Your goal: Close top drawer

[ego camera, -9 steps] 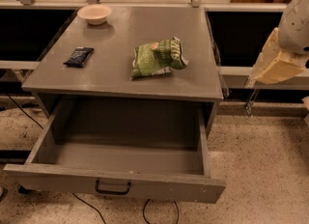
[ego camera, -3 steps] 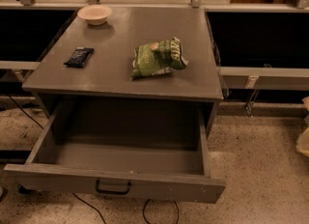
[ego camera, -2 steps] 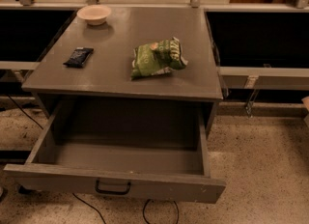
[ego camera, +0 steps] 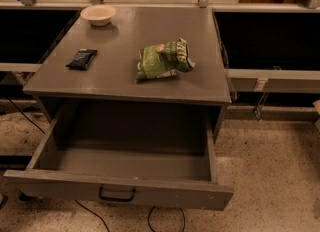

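The top drawer (ego camera: pixel 120 191) is a wide grey drawer pulled far out of the grey cabinet (ego camera: pixel 135 83). Its inside (ego camera: pixel 125 161) is empty. Its front panel faces me at the bottom of the view, with one black loop handle (ego camera: pixel 116 194) at its centre. My gripper is not in view. Only a small pale sliver (ego camera: pixel 317 107) shows at the right edge, and I cannot tell what part it is.
On the cabinet top lie a green snack bag (ego camera: pixel 162 60), a small dark packet (ego camera: pixel 81 58) and a white bowl (ego camera: pixel 98 14). Cables (ego camera: pixel 150 221) run on the speckled floor under the drawer. Rails and dark shelving flank the cabinet.
Three seconds ago my pale arm stood at the right edge; it has moved out of the view. The drawer and the things on top have not moved.
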Tool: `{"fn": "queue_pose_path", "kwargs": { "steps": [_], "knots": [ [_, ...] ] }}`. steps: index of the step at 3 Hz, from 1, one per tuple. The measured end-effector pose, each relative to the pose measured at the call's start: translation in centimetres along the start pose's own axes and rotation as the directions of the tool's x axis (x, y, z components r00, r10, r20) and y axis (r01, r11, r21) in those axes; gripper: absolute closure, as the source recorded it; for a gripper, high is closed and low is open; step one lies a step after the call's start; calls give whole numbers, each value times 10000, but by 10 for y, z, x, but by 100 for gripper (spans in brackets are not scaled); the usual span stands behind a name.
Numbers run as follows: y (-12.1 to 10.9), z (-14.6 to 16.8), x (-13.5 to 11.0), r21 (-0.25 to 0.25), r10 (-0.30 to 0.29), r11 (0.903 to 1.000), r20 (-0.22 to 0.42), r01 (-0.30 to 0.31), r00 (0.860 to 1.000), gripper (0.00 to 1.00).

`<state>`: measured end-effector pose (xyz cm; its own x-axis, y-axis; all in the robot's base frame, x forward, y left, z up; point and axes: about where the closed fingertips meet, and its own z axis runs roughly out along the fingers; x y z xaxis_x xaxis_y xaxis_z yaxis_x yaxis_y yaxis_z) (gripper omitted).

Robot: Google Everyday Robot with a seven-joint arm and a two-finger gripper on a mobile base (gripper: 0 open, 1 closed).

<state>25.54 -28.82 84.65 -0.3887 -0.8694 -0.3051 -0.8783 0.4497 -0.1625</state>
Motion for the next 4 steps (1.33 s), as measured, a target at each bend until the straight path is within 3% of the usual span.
{"fn": "queue_pose_path", "kwargs": {
  "steps": [2, 3, 4],
  "knots": [
    [76, 39, -14, -900, -1031, 9903, 399, 1063, 9939, 100],
    [125, 62, -9, -1607, -1708, 9709, 561, 1777, 9837, 100],
    [125, 63, -9, -1623, -1704, 9707, 548, 1771, 9839, 100]
  ]
}}
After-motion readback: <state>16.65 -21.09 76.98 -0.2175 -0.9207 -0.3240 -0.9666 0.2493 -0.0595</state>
